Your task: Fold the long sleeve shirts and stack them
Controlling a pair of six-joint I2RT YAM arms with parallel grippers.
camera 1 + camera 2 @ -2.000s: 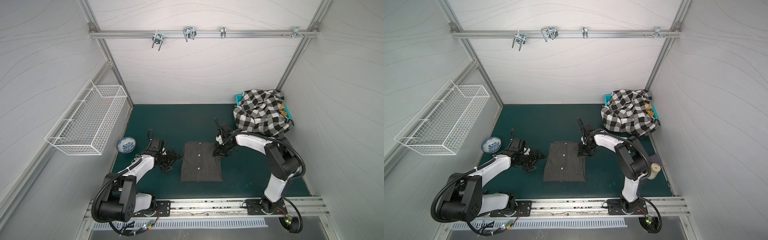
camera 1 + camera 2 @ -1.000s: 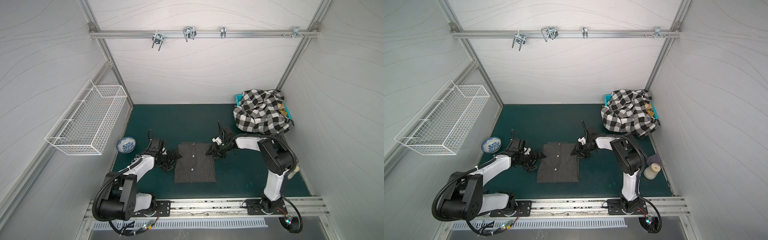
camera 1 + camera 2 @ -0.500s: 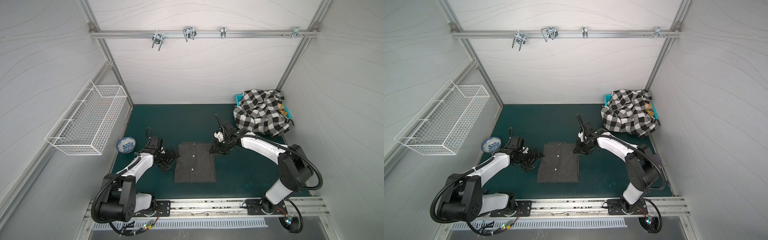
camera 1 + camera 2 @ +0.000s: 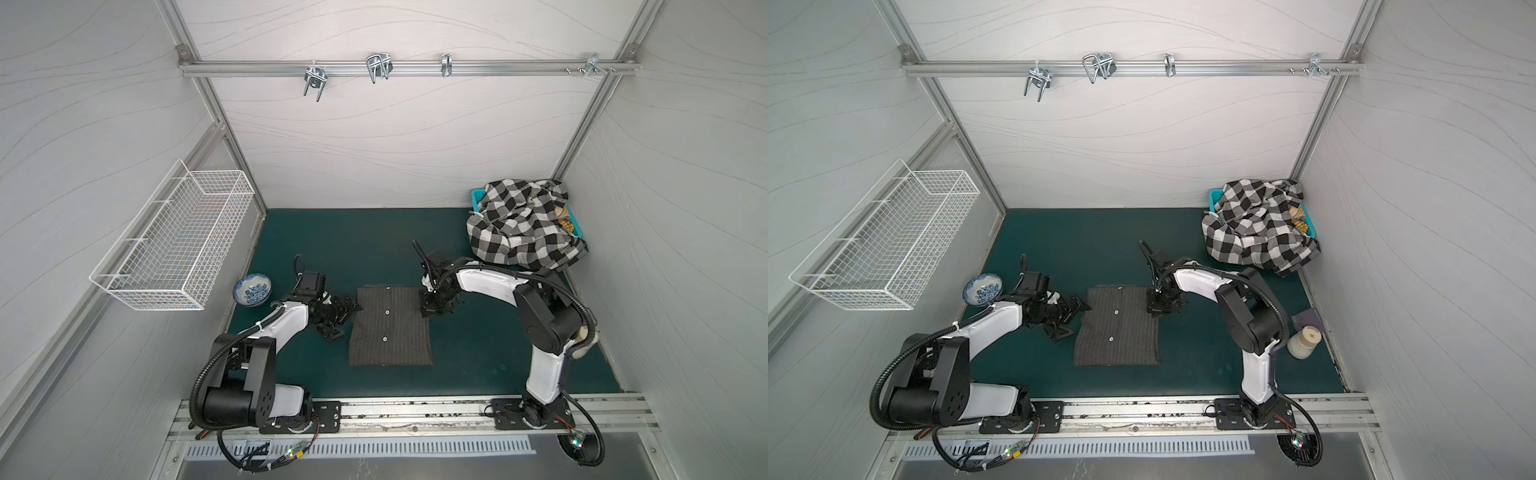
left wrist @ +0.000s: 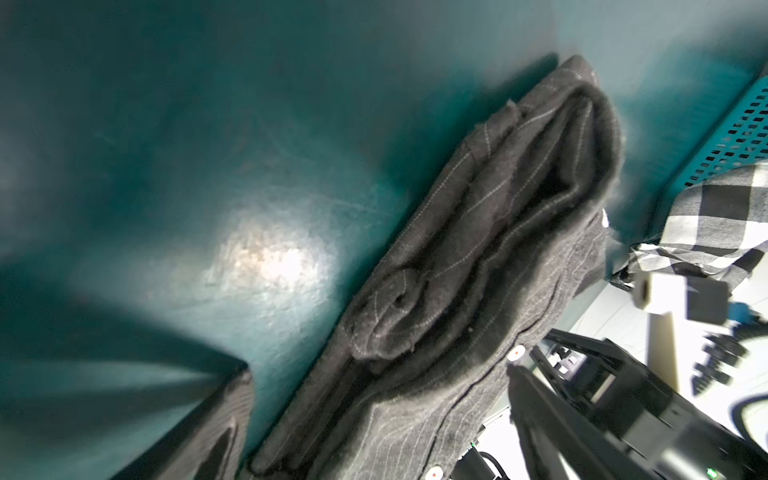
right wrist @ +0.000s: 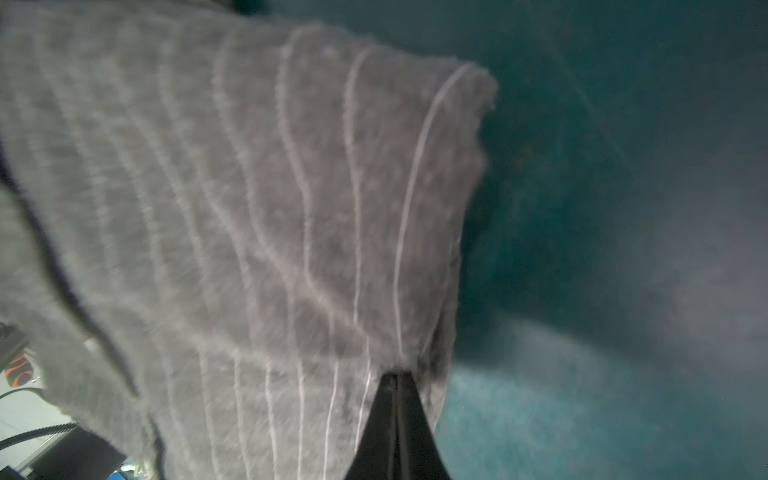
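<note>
**Both top views.** The booth has white panelled walls on three sides. An aluminium rail [image 4: 415, 66] with metal hooks runs high across the back, and a white wire basket [image 4: 178, 237] hangs on the left wall. The work surface is a dark green mat [image 4: 353, 237], bordered at the front by a metal track that carries both arm bases. A blue-patterned bowl [image 4: 252, 289] sits at the mat's left edge.

The pinstriped shirt [image 4: 390, 332] lies mid-mat, folded into a flat rectangle with its white buttons facing up. The checked shirt [image 4: 519, 228] is heaped over the teal basket [image 4: 478, 194] in the back right corner, well apart from the folded one. In a top view a cream jar [image 4: 1304, 343] stands by the right wall.

The left gripper [image 4: 341, 321] sits low, just beside the pinstriped shirt's left edge, with its jaws spread wide. The right gripper [image 4: 430, 308] is at the shirt's right edge, near the far corner.

**Left wrist.** The mat is glossy, with a patch of glare and fine scratches. The shirt's edge shows stacked, rolled layers. Two dark fingers show, blurred. The perforated wall of the teal basket and some checked cloth lie beyond.

**Right wrist.** Grey striped cloth fills most of the view. The jaws are pressed together on the cloth's edge, and the stripes pucker toward them. The mat behind is blurred.
</note>
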